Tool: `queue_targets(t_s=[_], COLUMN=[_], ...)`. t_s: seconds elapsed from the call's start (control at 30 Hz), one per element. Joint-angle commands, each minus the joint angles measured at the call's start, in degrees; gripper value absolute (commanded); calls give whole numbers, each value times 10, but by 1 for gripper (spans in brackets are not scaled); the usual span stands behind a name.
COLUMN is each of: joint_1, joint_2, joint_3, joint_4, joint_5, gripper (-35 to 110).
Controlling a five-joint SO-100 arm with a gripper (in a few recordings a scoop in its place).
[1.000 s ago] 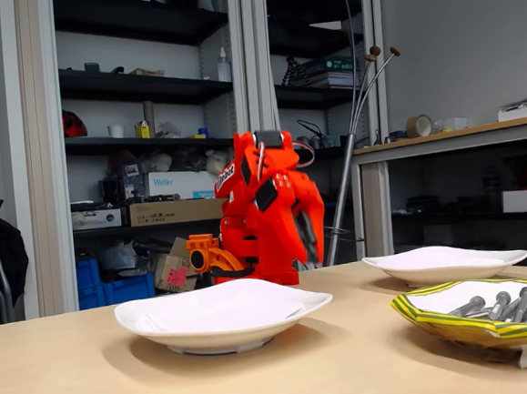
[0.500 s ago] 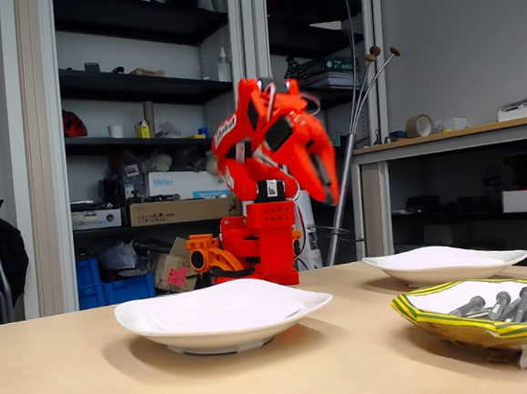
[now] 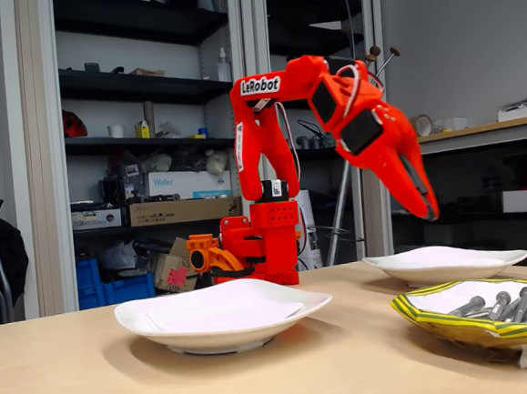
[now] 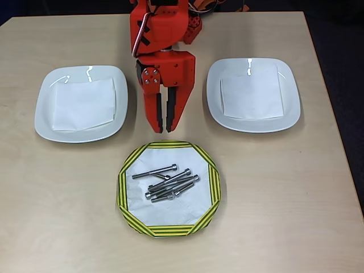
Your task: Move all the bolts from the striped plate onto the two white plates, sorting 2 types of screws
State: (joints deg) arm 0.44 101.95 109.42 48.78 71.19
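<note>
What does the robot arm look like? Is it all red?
Mostly, yes. The arm is bright orange-red plastic with chunky, boxy parts. A white label near the top reads "LeRobot" in black letters. Black motor blocks sit in the joints, and thin white and red cables loop along it. The gripper has two long pointed orange-red fingers with dark inner edges, plus small silver screws above them.

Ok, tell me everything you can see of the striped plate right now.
The striped plate is a shallow, roughly octagonal paper plate with a yellow and dark green striped rim and a white centre. It sits flat on the table's near side in the overhead view, at the right, in front of the right white plate. A cluster of grey bolts lies in it. The tool hangs above its far edge, not touching.
</note>
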Motion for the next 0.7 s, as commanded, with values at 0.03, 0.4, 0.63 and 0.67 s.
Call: queue_targets(t_s=[0.03, 0.4, 0.63, 0.67], joint_1=[-20, -47, -2, 4], joint_2=[-51, -312, -416, -424], joint_3=[-69, -384, -547, -559], joint_4=[45, 228, 317, 319], joint_5=[254, 428, 428, 428], gripper=[5, 11, 17, 17])
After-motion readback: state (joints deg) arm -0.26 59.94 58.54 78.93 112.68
